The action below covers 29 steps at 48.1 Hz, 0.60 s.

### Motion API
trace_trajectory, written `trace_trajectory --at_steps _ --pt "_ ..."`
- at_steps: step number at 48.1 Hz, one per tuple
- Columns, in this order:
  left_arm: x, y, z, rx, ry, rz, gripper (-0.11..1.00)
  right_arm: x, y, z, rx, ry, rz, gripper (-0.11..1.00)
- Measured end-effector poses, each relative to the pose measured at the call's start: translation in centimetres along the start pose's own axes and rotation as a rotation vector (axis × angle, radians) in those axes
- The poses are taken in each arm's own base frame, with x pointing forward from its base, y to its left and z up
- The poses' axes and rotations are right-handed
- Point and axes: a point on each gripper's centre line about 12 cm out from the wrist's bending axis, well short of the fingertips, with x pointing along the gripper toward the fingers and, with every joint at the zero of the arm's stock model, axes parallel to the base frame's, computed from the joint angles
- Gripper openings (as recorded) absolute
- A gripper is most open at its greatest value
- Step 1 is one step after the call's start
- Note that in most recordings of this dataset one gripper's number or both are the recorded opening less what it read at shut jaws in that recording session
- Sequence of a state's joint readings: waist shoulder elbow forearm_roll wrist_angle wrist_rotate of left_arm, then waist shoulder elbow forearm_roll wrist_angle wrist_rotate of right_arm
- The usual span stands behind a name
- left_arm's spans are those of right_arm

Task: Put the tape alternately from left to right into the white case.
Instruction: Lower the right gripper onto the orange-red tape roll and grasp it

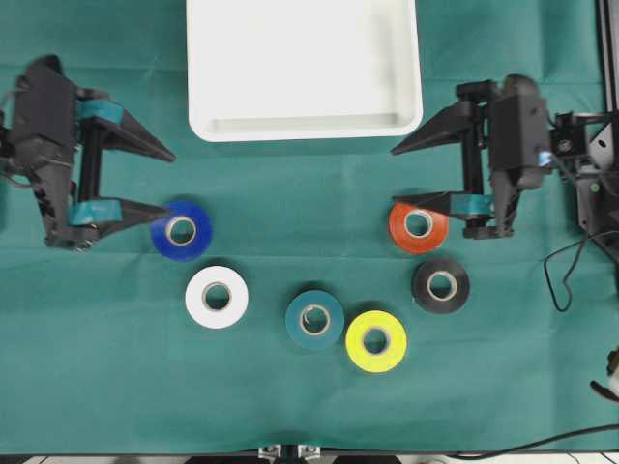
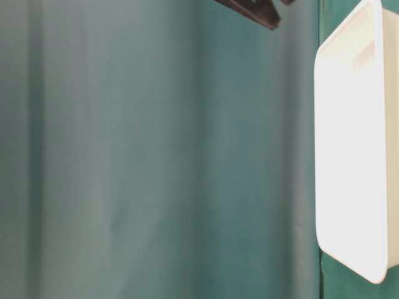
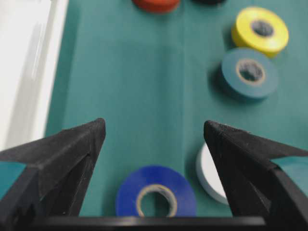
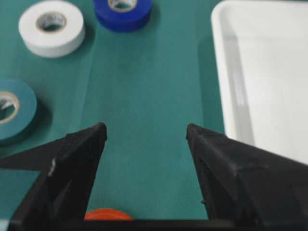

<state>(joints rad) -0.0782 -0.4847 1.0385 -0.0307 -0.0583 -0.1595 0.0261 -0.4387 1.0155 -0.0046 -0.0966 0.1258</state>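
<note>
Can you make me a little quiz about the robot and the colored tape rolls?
1. True or false: the white case already has a roll in it.
2. Which roll lies nearest the left gripper? A) yellow roll B) blue roll C) black roll
3. How many rolls lie on the green cloth?

Key: 1. False, it holds none. 2. B. 3. Six, counting the white roll, teal roll and red-orange roll by the open right gripper.
</note>
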Motion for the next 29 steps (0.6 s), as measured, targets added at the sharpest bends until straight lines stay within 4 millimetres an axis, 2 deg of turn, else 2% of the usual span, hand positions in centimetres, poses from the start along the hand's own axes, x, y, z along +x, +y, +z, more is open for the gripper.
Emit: trace_trajectory --at_steps 14,29 --pt "2.4 -0.1 -1.6 0.005 0.168 0.018 0.62 2.1 0.0 -1.1 -0.002 0.137 -0.015 0.77" --pt "2.9 -0.1 -2.0 0.007 0.206 0.023 0.61 3.4 -0.1 -1.4 -0.002 0.198 -0.022 0.77"
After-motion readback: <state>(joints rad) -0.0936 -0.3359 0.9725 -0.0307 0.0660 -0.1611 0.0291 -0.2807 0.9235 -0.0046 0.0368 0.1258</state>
